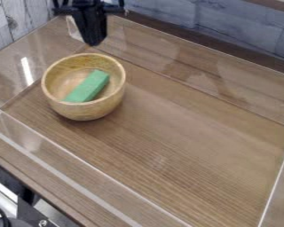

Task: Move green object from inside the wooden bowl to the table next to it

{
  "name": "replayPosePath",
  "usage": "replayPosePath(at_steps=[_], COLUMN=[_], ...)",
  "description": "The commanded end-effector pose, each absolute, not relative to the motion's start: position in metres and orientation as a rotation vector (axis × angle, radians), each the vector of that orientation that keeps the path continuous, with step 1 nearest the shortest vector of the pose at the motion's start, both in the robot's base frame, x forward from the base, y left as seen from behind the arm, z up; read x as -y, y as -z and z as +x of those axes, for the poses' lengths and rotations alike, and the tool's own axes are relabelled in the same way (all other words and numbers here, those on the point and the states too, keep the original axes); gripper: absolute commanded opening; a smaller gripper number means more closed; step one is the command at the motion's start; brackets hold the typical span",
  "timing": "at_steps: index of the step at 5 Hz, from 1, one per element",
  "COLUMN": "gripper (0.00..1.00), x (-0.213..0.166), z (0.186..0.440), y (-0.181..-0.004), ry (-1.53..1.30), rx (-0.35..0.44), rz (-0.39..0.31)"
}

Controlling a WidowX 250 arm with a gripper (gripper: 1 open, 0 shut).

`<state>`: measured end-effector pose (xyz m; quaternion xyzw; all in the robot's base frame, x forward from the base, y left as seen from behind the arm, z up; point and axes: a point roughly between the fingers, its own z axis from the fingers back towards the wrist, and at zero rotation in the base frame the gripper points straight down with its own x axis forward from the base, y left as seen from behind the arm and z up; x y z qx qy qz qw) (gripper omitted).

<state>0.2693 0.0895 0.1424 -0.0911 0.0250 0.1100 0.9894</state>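
Observation:
The green object [89, 86] lies slanted in the hollow of the wooden bowl [64, 107], which stands on the left part of the table [180, 124]. My black gripper [95, 39] hangs above and behind the bowl's far rim, near the top edge of the camera view. Its fingers are pressed together, shut, with nothing between them. It touches neither the block nor the bowl. The upper part of the arm is cut off by the frame.
Clear acrylic walls [145, 182] edge the tabletop at the front, left and right. Bare brown wood-grain surface stretches to the right of the bowl and in front of it.

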Motion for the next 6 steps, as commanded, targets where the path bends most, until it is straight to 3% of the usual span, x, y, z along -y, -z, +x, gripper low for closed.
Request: replayPosePath(at_steps=[1,3,6], gripper=[0.0,0.0,0.0], x=[-0.084,-0.088,-0.068], z=[0.272,0.269,0.272], y=[-0.171,-0.177,-0.169], ry=[-0.154,-0.087,0.075], rx=[0.024,0.014,0.007], rz=[-0.167,-0.172,-0.204])
